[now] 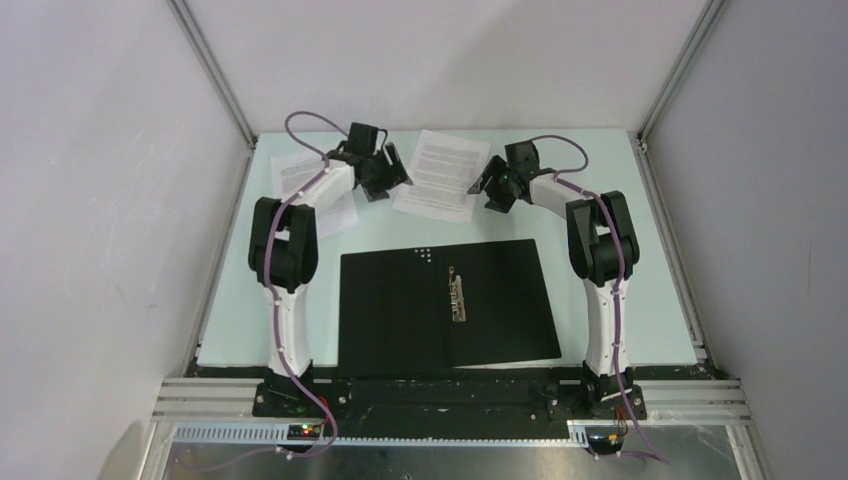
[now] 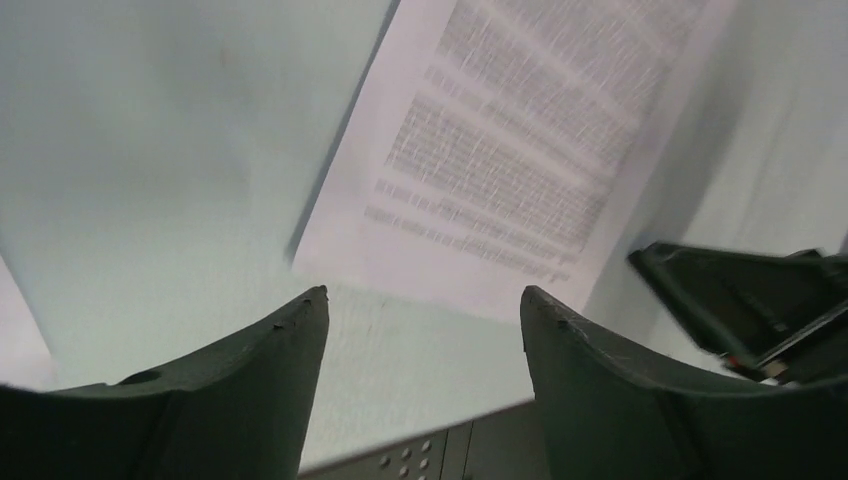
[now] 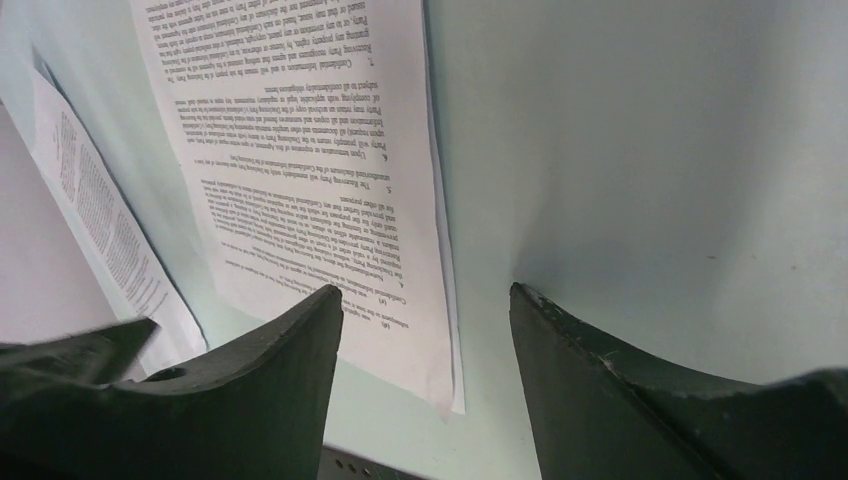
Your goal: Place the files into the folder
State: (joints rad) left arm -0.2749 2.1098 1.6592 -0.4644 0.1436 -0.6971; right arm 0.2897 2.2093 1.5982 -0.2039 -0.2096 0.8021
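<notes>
The folder (image 1: 400, 310) is laid open and flat on the table (image 1: 620, 300), near the arm bases and between them, with its black inside turned up and its metal clip (image 1: 459, 296) seen along the spine. Two printed sheets are found on the far part of the table, neither touching the folder. The middle sheet (image 1: 442, 175) is placed beyond the folder's far edge, slightly turned, and the left sheet (image 1: 298, 178) is set towards the far left corner, partly covered by the left arm. The left gripper (image 2: 420, 300) is held low over the bare table between the two sheets, its fingers spread wide with nothing between them; the near edge of the middle sheet is seen just beyond its tips. The right gripper (image 3: 425, 290) is positioned at the right edge of the middle sheet, its fingers likewise spread apart and closed on nothing; that edge is seen running down between the two fingers, with bare table on the side of the right one. Whether the paper is touched by the tips cannot be told.
</notes>
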